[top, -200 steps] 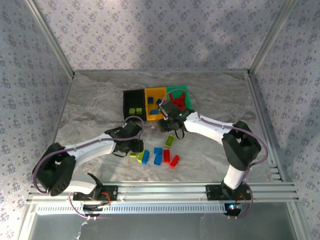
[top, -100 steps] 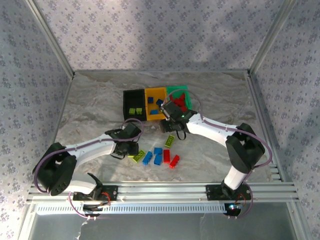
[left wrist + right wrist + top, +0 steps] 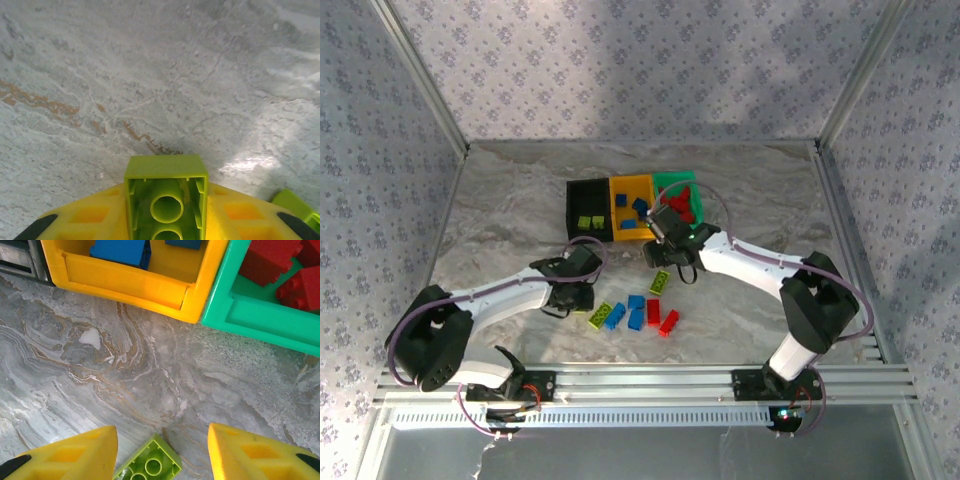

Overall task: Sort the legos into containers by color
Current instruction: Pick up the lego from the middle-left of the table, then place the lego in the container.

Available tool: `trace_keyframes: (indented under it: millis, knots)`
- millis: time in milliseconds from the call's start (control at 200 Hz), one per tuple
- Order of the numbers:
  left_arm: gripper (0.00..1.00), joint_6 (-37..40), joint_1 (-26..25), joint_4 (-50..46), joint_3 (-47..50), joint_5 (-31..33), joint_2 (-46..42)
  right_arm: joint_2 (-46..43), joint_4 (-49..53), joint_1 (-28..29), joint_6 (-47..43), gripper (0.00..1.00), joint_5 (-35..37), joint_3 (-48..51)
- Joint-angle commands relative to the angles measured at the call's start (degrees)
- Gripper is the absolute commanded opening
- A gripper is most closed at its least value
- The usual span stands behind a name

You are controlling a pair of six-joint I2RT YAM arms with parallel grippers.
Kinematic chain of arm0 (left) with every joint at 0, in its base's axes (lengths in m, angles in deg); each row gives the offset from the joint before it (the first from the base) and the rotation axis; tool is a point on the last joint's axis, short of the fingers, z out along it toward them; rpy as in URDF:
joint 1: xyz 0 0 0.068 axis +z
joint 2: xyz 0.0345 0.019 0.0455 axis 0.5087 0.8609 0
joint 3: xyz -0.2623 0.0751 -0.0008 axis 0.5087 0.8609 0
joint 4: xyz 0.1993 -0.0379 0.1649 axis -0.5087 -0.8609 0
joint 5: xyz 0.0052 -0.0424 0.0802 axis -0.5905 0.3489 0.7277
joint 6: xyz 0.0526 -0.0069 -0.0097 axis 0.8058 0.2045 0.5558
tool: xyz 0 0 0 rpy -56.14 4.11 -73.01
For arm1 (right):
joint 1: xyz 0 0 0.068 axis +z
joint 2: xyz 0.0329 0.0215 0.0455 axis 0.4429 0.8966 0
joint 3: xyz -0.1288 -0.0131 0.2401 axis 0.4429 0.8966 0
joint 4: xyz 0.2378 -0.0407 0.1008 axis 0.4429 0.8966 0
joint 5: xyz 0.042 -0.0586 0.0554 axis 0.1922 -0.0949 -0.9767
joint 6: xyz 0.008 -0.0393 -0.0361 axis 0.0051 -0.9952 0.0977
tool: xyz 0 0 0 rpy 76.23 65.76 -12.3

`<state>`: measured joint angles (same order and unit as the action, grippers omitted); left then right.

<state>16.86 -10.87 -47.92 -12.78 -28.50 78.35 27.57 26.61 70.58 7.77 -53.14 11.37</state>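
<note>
A lime brick point(image 3: 166, 172) is clamped in the left hand point(image 3: 166, 215), hollow underside shown, above the worktop point(image 3: 150, 75). The right hand point(image 3: 161, 440) is held apart over a second lime brick point(image 3: 150, 466), which lies on the worktop near the yellow bin point(image 3: 130, 285).

bins point(image 3: 632, 188): side by side, rear | loose bricks point(image 3: 636, 319): on table point(image 3: 500, 220), before bins

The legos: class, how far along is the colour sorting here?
Done: lime bricks lie in the black bin, blue ones in the orange-yellow bin, red ones in the green bin. In hand: the left gripper is shut on a lime brick; the right gripper hangs open over another lime brick. Left: blue bricks, red bricks and a loose lime brick on the table.
</note>
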Motion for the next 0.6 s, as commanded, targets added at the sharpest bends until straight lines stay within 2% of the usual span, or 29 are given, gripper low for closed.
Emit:
trace_keyframes:
  millis: [0,280,595]
  knots:
    - [0.35,2.65,1.84,-1.52,-5.23,1.25,0.4,-2.55,0.81,0.4,1.53,0.53,1.49,1.62]
    - [0.35,10.74,10.48,-2.78,-19.3,0.54,5.29,-6.35,1.06,1.98,3.43,0.53,2.12,5.53]
    - [0.36,17.49,16.29,-6.03,-40.36,1.27,22.59,-8.9,0.68,4.93,6.83,0.53,2.49,9.75]
